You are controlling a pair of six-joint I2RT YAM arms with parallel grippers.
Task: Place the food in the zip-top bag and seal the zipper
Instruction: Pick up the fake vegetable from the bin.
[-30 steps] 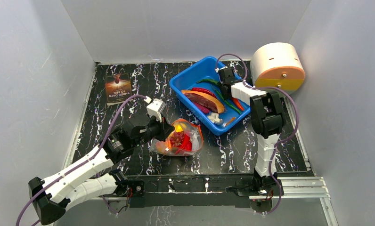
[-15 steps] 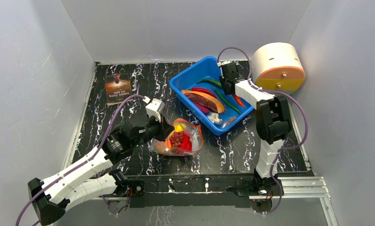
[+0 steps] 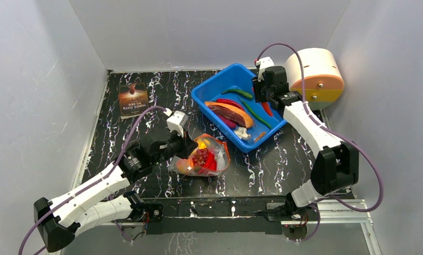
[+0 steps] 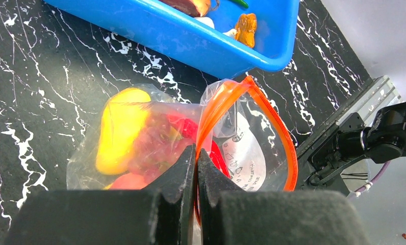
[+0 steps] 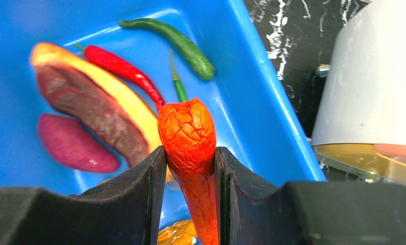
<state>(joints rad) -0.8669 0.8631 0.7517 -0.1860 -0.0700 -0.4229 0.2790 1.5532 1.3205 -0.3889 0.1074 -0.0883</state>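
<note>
The clear zip-top bag [image 3: 205,158] lies in front of the blue tub, its mouth open. It holds a yellow fruit [image 4: 121,128], purple grapes [image 3: 200,155] and red pieces. My left gripper [image 3: 186,146] is shut on the bag's mouth edge, pinching the orange zipper strip [image 4: 273,118] at its left side [image 4: 196,154]. My right gripper [image 3: 263,101] is shut on a wrinkled red-orange chili [image 5: 188,130] and holds it above the tub's far right corner. A green chili [image 5: 183,43], a red chili [image 5: 122,69], a brown-orange slice [image 5: 89,107] and a purple piece [image 5: 71,148] lie in the tub.
The blue tub [image 3: 200,96] stands at the back middle, its near wall close to the bag [image 4: 155,35]. A cream and orange cylinder [image 3: 313,74] sits at the back right. A brown printed card [image 3: 133,100] lies at the back left. Grey walls close in three sides.
My right arm has swung out to the right and its gripper has moved back and up over the tub with the red-orange chili in it. My left gripper and the bag have not moved.
</note>
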